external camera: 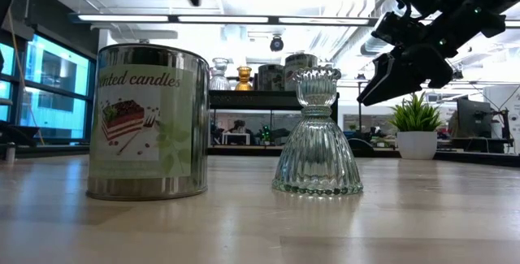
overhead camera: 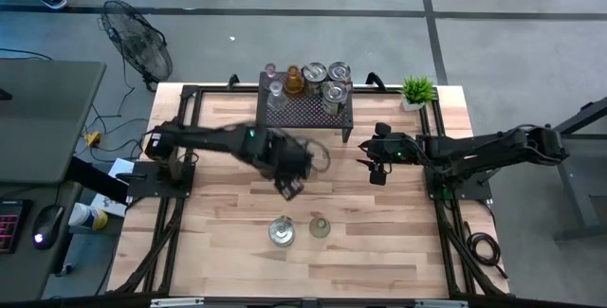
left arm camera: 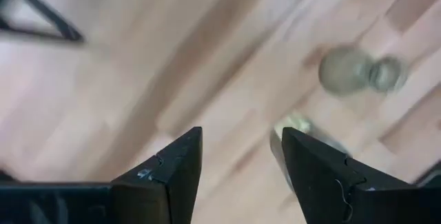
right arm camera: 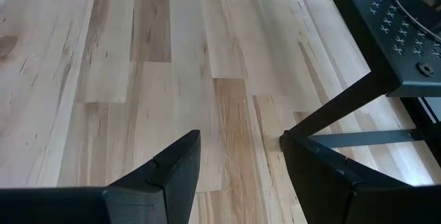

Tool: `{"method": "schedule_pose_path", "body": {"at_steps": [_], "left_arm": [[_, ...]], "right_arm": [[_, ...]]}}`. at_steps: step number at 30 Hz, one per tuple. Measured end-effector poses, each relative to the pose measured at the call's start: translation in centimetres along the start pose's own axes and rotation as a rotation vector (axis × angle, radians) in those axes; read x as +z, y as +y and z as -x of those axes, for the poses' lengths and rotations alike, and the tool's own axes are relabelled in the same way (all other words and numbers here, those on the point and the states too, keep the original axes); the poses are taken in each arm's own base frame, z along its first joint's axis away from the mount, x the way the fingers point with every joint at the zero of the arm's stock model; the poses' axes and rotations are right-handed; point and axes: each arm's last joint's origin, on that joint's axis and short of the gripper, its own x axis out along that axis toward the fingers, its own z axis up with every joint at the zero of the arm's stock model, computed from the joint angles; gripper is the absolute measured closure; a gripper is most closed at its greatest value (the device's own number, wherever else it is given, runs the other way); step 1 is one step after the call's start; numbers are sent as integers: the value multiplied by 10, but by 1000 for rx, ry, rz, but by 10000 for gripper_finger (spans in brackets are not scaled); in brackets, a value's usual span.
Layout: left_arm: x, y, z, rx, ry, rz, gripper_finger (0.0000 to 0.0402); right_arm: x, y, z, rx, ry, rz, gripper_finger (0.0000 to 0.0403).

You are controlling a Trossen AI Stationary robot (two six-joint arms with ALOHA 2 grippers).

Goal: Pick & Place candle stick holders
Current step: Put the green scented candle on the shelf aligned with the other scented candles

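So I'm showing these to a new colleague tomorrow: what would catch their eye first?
Probably the printed candle tin and the ribbed clear glass holder, side by side on the table's front. Next, the black mesh shelf at the back, crowded with more holders, and both open grippers, left and right, above bare wood.

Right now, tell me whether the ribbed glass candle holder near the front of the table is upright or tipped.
Upright. In the low view the ribbed glass candle holder stands on its wide flared base, cup uppermost, beside the tin.

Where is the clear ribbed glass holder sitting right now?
In the high view the ribbed glass holder stands upright on the bare table's near-centre, just right of the silver candle tin; the low view shows a gap between them.
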Motion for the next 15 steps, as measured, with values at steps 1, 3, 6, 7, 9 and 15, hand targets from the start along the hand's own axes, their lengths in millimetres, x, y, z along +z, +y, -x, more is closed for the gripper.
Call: {"method": "schedule_pose_path", "body": {"at_steps": [1, 3, 6, 7, 9, 15], "left_arm": [[-7, -4, -5, 4, 28, 17, 209], [-21, -12, -14, 27, 72, 58, 209], [-40, -20, -27, 71, 121, 163, 209], [-46, -22, -31, 84, 139, 206, 209], [-57, -27, -39, 107, 168, 279, 209], [-73, -41, -63, 64, 195, 380, 209]], "right_arm": [[0, 0, 0, 0, 0, 0, 204], [0, 0, 0, 0, 0, 1, 204], [0, 0, 0, 0, 0, 6, 204], [0, 0, 0, 0, -1, 7, 204], [0, 0, 0, 0, 0, 8, 204], [0, 0, 0, 5, -2, 4, 204]]}}
